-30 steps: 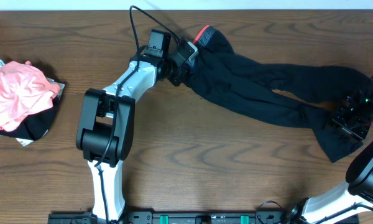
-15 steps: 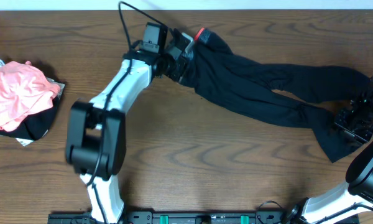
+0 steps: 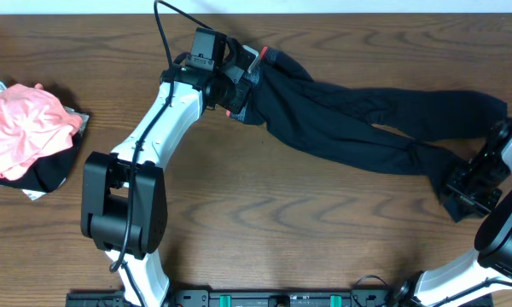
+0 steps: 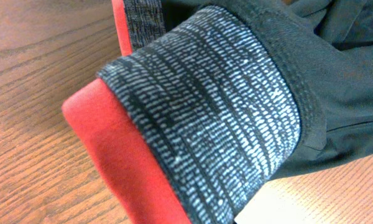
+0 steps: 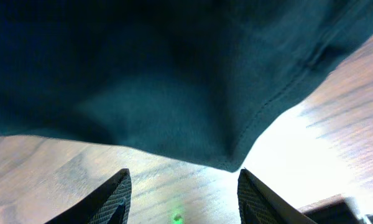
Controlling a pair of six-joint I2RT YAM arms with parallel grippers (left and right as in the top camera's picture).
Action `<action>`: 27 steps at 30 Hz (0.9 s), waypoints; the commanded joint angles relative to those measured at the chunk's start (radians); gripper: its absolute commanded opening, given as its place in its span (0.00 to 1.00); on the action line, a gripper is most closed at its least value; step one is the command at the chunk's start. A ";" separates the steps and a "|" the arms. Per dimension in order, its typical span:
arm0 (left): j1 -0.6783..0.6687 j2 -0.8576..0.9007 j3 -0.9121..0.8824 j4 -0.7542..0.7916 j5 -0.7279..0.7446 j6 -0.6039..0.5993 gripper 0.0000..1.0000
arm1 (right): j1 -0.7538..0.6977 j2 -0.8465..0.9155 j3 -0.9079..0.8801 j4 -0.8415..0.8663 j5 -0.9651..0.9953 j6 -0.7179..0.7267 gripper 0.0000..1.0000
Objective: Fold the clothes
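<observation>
Left hand [image 3: 239,81] is clamped shut on the waistband [image 4: 205,106] of the leggings [image 3: 350,119], which sprawl across the far counter [image 3: 282,222]. Right hand [image 3: 471,183] hovers half-open and empty over the cuffs [image 5: 186,93]. Step in hand: grasping. Next, it should close on them.

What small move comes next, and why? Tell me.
Probably ease the right pincer forward onto the hem of the long black stretchy leggings and close: its jaws stand open just short of the leg end, while the left pincer clamps the grey red-edged waistband.
</observation>
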 commanded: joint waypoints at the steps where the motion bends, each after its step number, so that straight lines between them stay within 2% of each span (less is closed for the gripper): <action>1: 0.003 0.000 0.004 -0.010 -0.012 -0.010 0.06 | 0.009 -0.016 -0.034 0.032 0.012 0.042 0.53; 6: 0.003 0.000 0.004 -0.010 -0.012 -0.010 0.06 | 0.009 -0.016 -0.092 0.138 0.042 0.046 0.54; 11: 0.003 0.000 0.004 -0.010 -0.012 -0.010 0.06 | 0.009 -0.016 -0.166 0.253 0.060 0.045 0.63; 13: 0.003 0.000 0.004 -0.010 -0.012 -0.010 0.06 | 0.009 -0.016 -0.189 0.284 0.060 0.045 0.63; 15: 0.003 0.000 0.004 -0.010 -0.012 -0.010 0.06 | 0.009 -0.016 -0.211 0.303 0.059 0.045 0.54; 19: 0.003 0.000 0.004 -0.010 -0.012 -0.010 0.06 | 0.009 -0.016 -0.243 0.332 0.031 0.045 0.15; 22: 0.003 0.000 0.004 -0.010 -0.012 -0.010 0.06 | 0.009 -0.016 -0.246 0.342 -0.008 0.045 0.01; 27: 0.003 0.000 0.004 -0.010 -0.012 -0.031 0.06 | 0.009 -0.021 -0.209 0.327 -0.133 0.025 0.01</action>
